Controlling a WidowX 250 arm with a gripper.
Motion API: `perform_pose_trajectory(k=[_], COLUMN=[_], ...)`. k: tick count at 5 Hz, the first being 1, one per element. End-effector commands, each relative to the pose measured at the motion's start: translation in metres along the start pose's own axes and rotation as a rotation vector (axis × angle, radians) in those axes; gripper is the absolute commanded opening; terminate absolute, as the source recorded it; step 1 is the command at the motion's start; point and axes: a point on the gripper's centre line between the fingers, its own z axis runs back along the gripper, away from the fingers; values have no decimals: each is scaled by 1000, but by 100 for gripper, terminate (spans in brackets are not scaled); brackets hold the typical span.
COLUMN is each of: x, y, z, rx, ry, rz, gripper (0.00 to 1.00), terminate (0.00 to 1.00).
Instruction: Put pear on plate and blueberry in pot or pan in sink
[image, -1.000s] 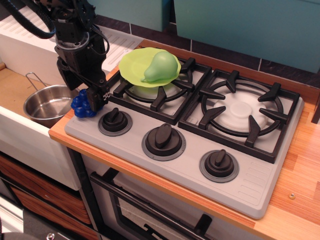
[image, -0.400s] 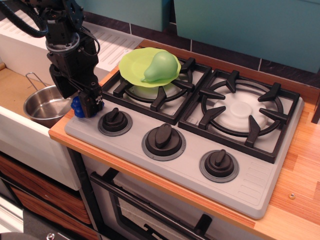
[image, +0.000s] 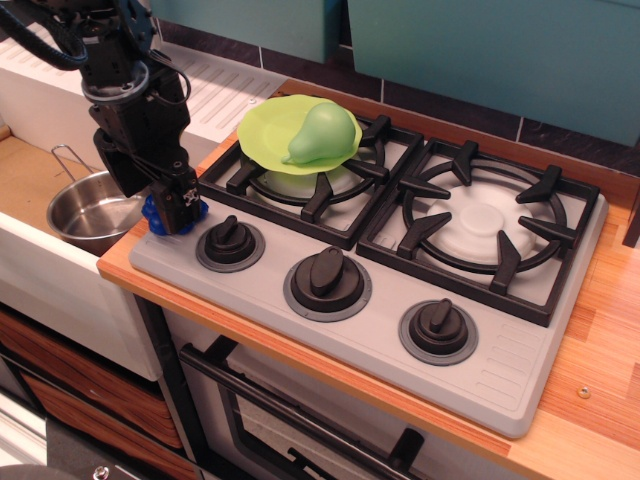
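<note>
The light-green pear lies on the lime-green plate, which rests on the back-left burner. My gripper is shut on the dark-blue blueberry and holds it just over the stove's front-left corner, at the counter edge by the sink. Only bits of blue show on either side of the fingers. The shiny steel pot with its wire handle sits in the sink, just left of and below the gripper.
The grey stove has two black burner grates and three black knobs along the front. A ribbed white drainboard lies behind the sink. The wooden counter runs to the right. An oven door is below.
My gripper has moved slightly left with the blueberry in it, from beside the left knob toward the sink edge. The pear, plate and pot have not moved.
</note>
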Motion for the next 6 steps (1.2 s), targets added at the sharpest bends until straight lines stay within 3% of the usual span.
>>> perform_pose_trajectory(k=[1, 3, 5, 6], x=[8, 10, 14, 14], y=[12, 12, 15, 18], z=[7, 3, 0, 4], rx=[87, 79, 35, 27], ry=[-111, -118, -159, -171], rz=[-40, -45, -72, -93], gripper=[100, 100, 100, 0], terminate=[0, 0, 0, 0])
